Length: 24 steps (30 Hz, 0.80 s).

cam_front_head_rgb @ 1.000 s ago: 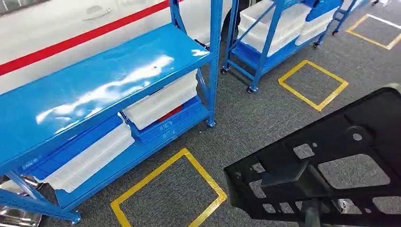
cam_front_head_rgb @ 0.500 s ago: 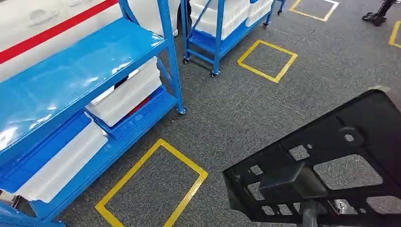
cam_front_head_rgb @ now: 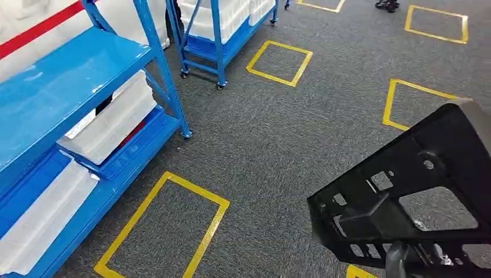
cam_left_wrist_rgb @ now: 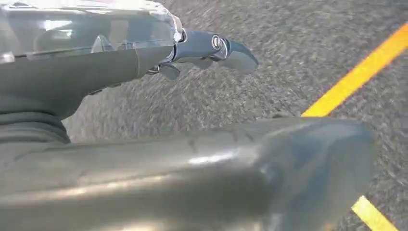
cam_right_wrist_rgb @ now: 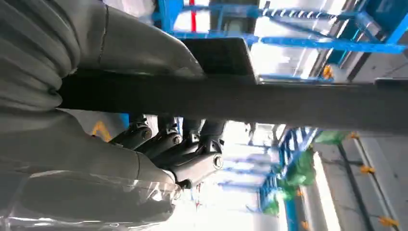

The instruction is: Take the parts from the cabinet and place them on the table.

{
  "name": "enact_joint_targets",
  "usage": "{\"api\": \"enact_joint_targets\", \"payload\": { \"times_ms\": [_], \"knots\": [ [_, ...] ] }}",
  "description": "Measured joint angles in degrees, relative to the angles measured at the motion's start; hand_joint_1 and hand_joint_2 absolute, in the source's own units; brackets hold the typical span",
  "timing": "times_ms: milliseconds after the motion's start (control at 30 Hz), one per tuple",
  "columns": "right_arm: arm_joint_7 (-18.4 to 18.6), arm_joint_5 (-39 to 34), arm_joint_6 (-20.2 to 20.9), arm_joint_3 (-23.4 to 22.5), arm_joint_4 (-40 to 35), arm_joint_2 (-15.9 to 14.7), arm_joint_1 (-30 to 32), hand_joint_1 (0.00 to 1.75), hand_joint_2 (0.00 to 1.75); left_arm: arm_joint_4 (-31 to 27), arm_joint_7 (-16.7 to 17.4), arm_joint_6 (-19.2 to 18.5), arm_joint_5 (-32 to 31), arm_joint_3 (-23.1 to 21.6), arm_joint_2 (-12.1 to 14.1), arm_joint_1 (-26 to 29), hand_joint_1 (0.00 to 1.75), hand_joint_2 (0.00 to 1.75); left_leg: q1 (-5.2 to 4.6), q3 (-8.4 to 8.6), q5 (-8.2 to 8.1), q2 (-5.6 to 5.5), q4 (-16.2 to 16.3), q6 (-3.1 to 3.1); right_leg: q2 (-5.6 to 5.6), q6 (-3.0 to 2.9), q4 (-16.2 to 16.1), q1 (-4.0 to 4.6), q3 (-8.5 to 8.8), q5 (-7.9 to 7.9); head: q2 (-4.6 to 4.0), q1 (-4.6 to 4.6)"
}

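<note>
Grey carpet floor (cam_front_head_rgb: 278, 145), yellow taped squares (cam_front_head_rgb: 279, 62), white bins (cam_front_head_rgb: 110, 124), second wheeled blue rack (cam_front_head_rgb: 217, 40)

You can count two blue racks (cam_front_head_rgb: 69, 75) (cam_front_head_rgb: 217, 35), three white bins (cam_front_head_rgb: 110, 124) (cam_front_head_rgb: 40, 217) (cam_front_head_rgb: 214, 14) on their shelves, at least five yellow floor squares (cam_front_head_rgb: 162, 229) (cam_front_head_rgb: 279, 62) (cam_front_head_rgb: 435, 23) (cam_front_head_rgb: 414, 104) and one black part (cam_front_head_rgb: 417, 197)

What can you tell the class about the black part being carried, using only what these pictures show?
The black part is a flat, matte black panel, plastic or painted metal by its look, pierced by square and larger cut-outs and small round holes, with a raised rim. In the head view it is tilted above the grey carpet, at lower right. In the right wrist view it shows edge-on as a dark bar, gripped by the right robot hand, thumb on one face and fingers on the other.
</note>
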Motion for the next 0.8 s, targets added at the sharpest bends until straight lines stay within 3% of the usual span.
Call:
{"api": "enact_joint_targets", "payload": {
  "times_ms": [33,67,100,133,200,233,267,300,333,367,400,433,533,567,600,633,667,733,767,800],
  "knots": [
    [0.00,2.40,-3.46,-0.30,-0.76,-0.02,-0.08,1.75,1.75,0.00,-0.15,-0.30,0.00,0.00,0.00,-0.14,0.00,0.00,-0.07,-0.23,0.28,0.64,-0.06,0.13,0.60,0.44,-0.09,-0.02,-0.28,0.46,0.00,0.02],
    [0.02,5.29,-7.90,-0.46,-1.71,-0.11,-0.32,1.75,1.75,0.00,-0.35,-0.72,0.00,0.00,-0.18,-0.19,0.00,0.00,0.80,-0.33,1.06,1.43,-0.95,0.60,0.20,0.64,0.37,0.18,-0.60,0.36,0.00,0.02],
    [-0.07,8.68,-13.06,-0.66,-2.36,-0.61,-0.66,1.75,1.75,0.02,-0.53,-1.09,0.00,0.02,-0.18,-0.26,0.00,0.00,0.49,-0.40,1.46,2.32,-1.11,0.81,-2.94,0.72,1.70,0.41,-1.29,-1.11,0.00,0.04],
    [-0.04,13.56,-19.88,-0.65,-3.10,-1.18,-1.46,1.75,1.75,0.15,-0.87,-1.68,0.00,0.02,-0.17,-0.14,0.00,0.00,0.30,-0.91,1.77,3.28,-1.12,1.28,-5.18,1.04,5.52,0.35,-3.00,-4.27,-0.02,0.04],
    [0.70,23.23,-30.24,-0.68,-3.98,-2.21,-2.55,1.75,1.75,0.37,-1.07,-2.49,0.02,0.02,-0.15,0.18,0.00,0.00,0.03,-1.73,2.05,5.21,-0.80,1.36,-6.23,1.53,15.08,-0.05,-6.60,-9.23,0.00,0.04],
    [1.84,27.73,-34.30,-0.68,-4.26,-2.82,-2.79,1.75,1.75,0.46,-1.18,-2.78,0.02,0.02,-0.13,0.27,0.00,0.00,0.01,-2.09,2.10,6.10,-0.59,1.29,-6.30,1.74,17.83,-0.14,-7.35,-10.23,-0.02,0.04],
    [3.26,32.28,-37.77,-0.65,-4.33,-3.52,-3.01,1.75,1.75,0.50,-1.25,-2.93,0.02,0.07,-0.13,0.28,0.00,0.00,0.01,-2.41,2.14,6.90,-0.33,1.23,-6.41,1.95,18.11,-0.26,-6.91,-10.01,0.00,0.04],
    [4.88,37.54,-40.92,-0.63,-4.33,-4.33,-3.10,1.75,1.75,0.52,-1.38,-2.97,0.02,0.15,-0.13,0.21,0.00,0.00,0.01,-2.67,2.14,7.81,-0.10,1.22,-6.69,2.07,15.65,-0.43,-4.89,-8.71,0.00,0.04],
    [6.22,42.30,-42.97,-0.65,-4.33,-4.89,-3.10,1.75,1.75,0.55,-1.40,-2.97,0.02,0.24,-0.20,0.14,0.00,0.00,0.01,-2.82,2.09,8.57,0.09,1.14,-7.27,2.06,10.76,-0.49,-1.55,-6.76,0.00,0.04],
    [7.11,46.02,-43.90,-0.65,-4.37,-5.14,-3.14,1.75,1.75,0.57,-1.42,-2.97,0.02,0.35,-0.24,0.02,0.00,0.00,0.01,-2.86,1.87,9.15,0.24,0.87,-8.55,1.90,5.25,-0.43,2.05,-5.01,0.00,0.04],
    [8.06,49.53,-44.31,-0.65,-4.61,-5.33,-3.35,1.75,1.75,0.57,-1.51,-2.97,0.00,0.55,-0.35,-0.06,0.00,0.00,-0.02,-2.34,1.50,9.72,0.34,0.50,-11.43,1.47,0.31,-0.13,5.00,-5.02,0.00,0.04],
    [8.82,51.90,-44.36,-0.63,-4.65,-5.51,-3.60,1.75,1.75,0.61,-1.57,-3.06,0.00,0.81,-0.42,-0.04,0.00,0.00,-0.36,-2.69,1.07,10.32,0.36,-0.01,-11.92,0.78,-0.41,0.50,5.18,-5.88,0.00,0.04],
    [11.04,53.46,-44.58,-0.61,-4.78,-6.54,-3.20,1.75,1.75,0.74,-1.73,-3.58,0.00,1.31,-0.57,-0.34,0.00,0.00,-0.02,-1.63,0.64,12.10,0.17,-0.87,-9.91,-0.49,-0.57,0.80,5.10,-6.09,0.00,0.04],
    [11.67,53.78,-44.62,-0.63,-4.98,-6.80,-3.03,1.75,1.75,0.74,-1.81,-3.78,0.02,1.33,-0.63,-0.70,0.00,0.00,-0.27,-1.08,0.16,12.57,0.13,-1.43,-8.75,-1.06,-1.32,0.34,6.16,-5.82,0.00,0.02],
    [12.35,54.13,-44.73,-0.63,-5.18,-7.08,-2.62,1.75,1.75,0.92,-2.08,-3.95,-0.02,1.38,-0.61,-0.58,0.00,0.00,0.10,-1.15,0.01,9.39,1.40,-1.64,-8.37,-1.24,-1.80,0.15,6.90,-5.72,0.00,0.04],
    [13.18,54.35,-44.80,-0.50,-5.22,-7.60,-2.76,1.75,1.75,0.98,-2.27,-4.19,-0.02,1.44,-0.61,-0.52,0.00,0.00,0.25,-3.12,-1.38,6.34,5.01,-1.72,-7.93,-1.65,-1.87,-0.03,7.40,-5.96,0.00,-0.07],
    [13.83,54.55,-44.82,-0.35,-5.22,-8.06,-2.85,1.75,1.75,1.07,-2.32,-4.33,-0.05,1.51,-0.61,-0.39,0.00,0.00,0.49,-6.27,-3.26,4.85,10.26,-1.91,-7.20,-1.96,-1.87,-0.05,7.78,-6.30,0.00,-0.04],
    [14.38,54.70,-44.82,-0.04,-5.22,-8.74,-2.68,1.75,1.75,1.29,-2.38,-4.35,0.00,1.66,-0.66,-0.05,0.00,0.00,0.72,-13.04,-5.33,4.31,20.11,-2.22,-5.25,-2.01,-1.83,-0.02,8.85,-7.32,-0.02,-0.04],
    [14.69,54.72,-44.82,0.09,-5.22,-9.16,-2.55,1.75,1.75,1.29,-2.38,-4.39,0.00,1.73,-0.70,0.16,0.00,0.00,0.83,-15.05,-3.96,4.31,21.31,-2.35,-4.16,-1.95,-1.83,-0.06,9.64,-7.95,0.00,-0.04],
    [14.86,54.74,-44.82,0.26,-5.22,-9.49,-2.47,1.75,1.75,1.29,-2.40,-4.41,0.02,1.79,-0.70,0.28,0.00,0.00,0.96,-15.49,-1.44,4.29,19.80,-2.41,-3.21,-1.83,-1.83,-0.12,10.50,-8.61,0.00,-0.04]
  ]
}}
